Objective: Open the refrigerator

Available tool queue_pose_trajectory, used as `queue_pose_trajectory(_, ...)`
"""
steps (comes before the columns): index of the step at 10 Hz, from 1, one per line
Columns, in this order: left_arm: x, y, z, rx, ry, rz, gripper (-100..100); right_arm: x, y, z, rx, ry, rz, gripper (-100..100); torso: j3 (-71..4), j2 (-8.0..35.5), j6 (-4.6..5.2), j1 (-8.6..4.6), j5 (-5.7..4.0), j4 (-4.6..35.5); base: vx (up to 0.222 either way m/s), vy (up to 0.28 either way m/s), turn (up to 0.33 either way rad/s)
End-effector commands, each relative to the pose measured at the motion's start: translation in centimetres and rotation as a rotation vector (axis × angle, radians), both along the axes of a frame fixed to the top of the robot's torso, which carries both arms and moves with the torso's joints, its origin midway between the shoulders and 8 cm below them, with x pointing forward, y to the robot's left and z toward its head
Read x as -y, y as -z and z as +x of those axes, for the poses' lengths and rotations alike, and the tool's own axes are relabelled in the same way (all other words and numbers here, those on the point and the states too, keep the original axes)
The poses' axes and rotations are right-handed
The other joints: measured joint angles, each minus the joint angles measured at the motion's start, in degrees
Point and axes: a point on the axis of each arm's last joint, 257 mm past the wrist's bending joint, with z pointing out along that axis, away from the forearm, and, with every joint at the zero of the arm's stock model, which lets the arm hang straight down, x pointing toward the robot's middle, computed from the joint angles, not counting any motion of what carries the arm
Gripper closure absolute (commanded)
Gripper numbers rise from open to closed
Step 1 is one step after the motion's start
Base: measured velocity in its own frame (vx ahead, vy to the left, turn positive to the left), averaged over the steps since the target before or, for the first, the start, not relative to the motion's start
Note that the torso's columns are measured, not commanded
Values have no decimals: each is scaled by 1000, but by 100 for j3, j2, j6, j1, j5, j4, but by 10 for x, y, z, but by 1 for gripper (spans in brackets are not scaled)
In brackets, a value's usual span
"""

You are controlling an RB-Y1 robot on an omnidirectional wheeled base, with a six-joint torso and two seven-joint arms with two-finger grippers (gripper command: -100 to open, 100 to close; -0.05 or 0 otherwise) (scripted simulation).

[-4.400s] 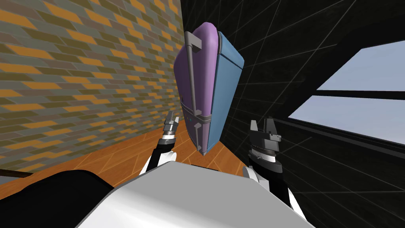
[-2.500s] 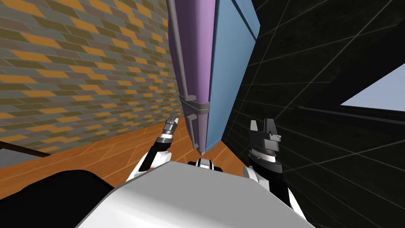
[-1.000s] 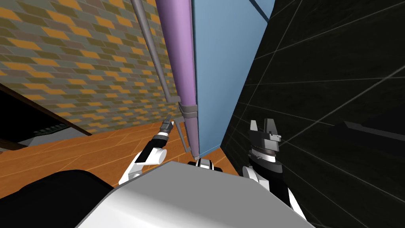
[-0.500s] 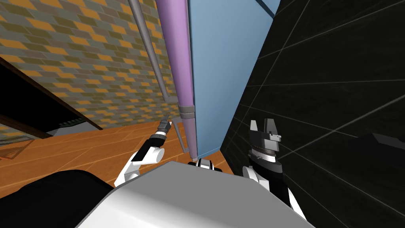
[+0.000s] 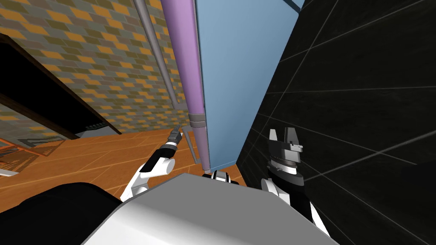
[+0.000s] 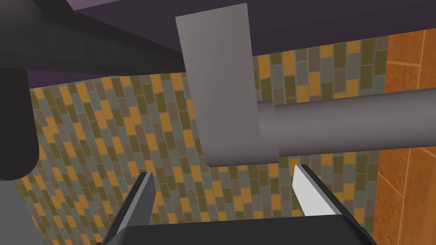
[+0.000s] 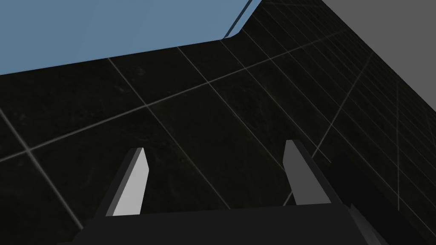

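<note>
1. The floor [image 5: 85, 157] is orange wood planks. It runs up to a brick-pattern wall [image 5: 85, 51] in orange, olive and grey, and to a black tiled wall [image 5: 362, 85].
2. The refrigerator [image 5: 238, 85] stands on it near the corner where those two walls meet, with a blue side and a purple front.
3. Near the floor's left edge there's a standing orange open-framed piece of furniture.
</note>
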Motion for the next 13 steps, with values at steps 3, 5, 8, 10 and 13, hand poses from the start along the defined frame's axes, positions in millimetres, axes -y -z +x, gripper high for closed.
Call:
queue_pose_trajectory(3, 9, 15, 5, -32, 16, -39, -100, 0, 0, 0, 0, 0, 0, 0, -7, -10, 16, 5, 4, 0, -9, 6, -15)
queue_pose_trajectory(5, 9, 15, 5, -32, 16, -39, -100, 0, 0, 0, 0, 0, 0, 0, -7, -9, 0, -3, 0, 1, 4, 4, 6)
queue_pose_trajectory(8, -2, 28, 2, -66, -15, -87, -100, 0, 0, 0, 0, 0, 0, 0, -17, -22, 2, -4, -8, 5, 26, -112, 86)
queue_pose_trajectory(10, 10, 17, 22, -14, 44, -81, -100, 0, 0, 0, 0, 0, 0, 0, -18, -8, -46, 97, -10, 35, -3, -61, 182)
queue_pose_trajectory(13, 26, 24, 49, 0, 124, -105, -100, 0, 0, 0, 0, 0, 0, 0, -11, 0, -44, 130, -2, 42, 5, -61, 202)
